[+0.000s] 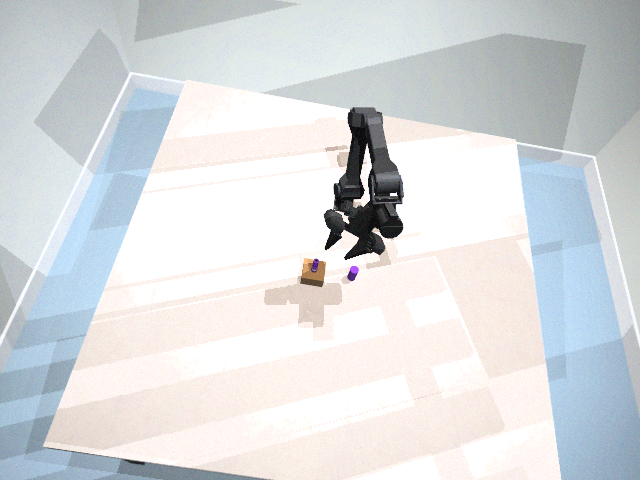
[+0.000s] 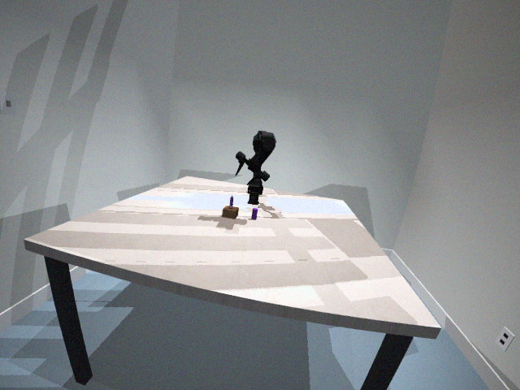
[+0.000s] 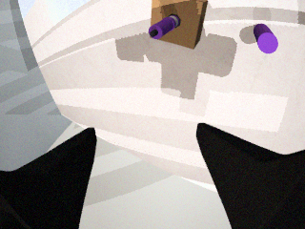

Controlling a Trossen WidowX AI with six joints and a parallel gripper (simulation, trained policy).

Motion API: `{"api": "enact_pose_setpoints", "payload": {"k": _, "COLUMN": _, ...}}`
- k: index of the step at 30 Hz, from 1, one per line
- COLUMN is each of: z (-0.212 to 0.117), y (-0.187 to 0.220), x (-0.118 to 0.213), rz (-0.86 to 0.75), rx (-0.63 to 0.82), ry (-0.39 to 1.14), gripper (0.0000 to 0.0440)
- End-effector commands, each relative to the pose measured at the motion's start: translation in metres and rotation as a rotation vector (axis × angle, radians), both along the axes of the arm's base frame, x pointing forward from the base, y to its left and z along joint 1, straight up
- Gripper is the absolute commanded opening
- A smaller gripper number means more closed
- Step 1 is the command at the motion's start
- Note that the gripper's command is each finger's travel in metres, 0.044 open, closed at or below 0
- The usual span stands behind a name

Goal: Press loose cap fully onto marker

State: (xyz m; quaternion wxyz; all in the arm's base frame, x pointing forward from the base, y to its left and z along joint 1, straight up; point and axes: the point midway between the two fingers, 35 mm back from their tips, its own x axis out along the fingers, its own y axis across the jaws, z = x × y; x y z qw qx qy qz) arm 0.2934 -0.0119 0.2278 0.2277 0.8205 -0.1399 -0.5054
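The purple marker (image 1: pixel 315 265) (image 2: pixel 231 201) (image 3: pixel 163 27) stands upright, tip up and uncapped, in the brown holder block (image 1: pixel 306 280) (image 2: pixel 230 212) (image 3: pixel 189 35). The purple cap (image 1: pixel 353 273) (image 2: pixel 254 213) (image 3: pixel 267 40) stands upright on the table, to the right of the block in all three views and apart from it. My gripper (image 1: pixel 336 253) (image 2: pixel 242 179) (image 3: pixel 147 132) is open, with nothing between its fingers. It hangs above the table, on the arm's side of the block and cap, touching neither.
The pale table top (image 1: pixel 217 206) (image 2: pixel 167 235) carries bands of light and shadow. A cross-shaped shadow lies by the block. The black arm (image 1: pixel 379 149) (image 2: pixel 263 145) reaches from the back of the table. The table's far edge shows in the wrist view.
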Motion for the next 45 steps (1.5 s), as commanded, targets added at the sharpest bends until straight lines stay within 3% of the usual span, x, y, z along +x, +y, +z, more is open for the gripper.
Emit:
{"api": "enact_pose_setpoints", "payload": {"k": 1, "z": -0.006, "y": 0.006, "x": 0.004, "rz": 0.010, "rx": 0.022, "ry": 0.033, "gripper": 0.0324}}
{"api": "enact_pose_setpoints", "payload": {"k": 45, "z": -0.086, "y": 0.060, "x": -0.001, "rz": 0.085, "rx": 0.282, "ry": 0.473, "gripper": 0.0329}}
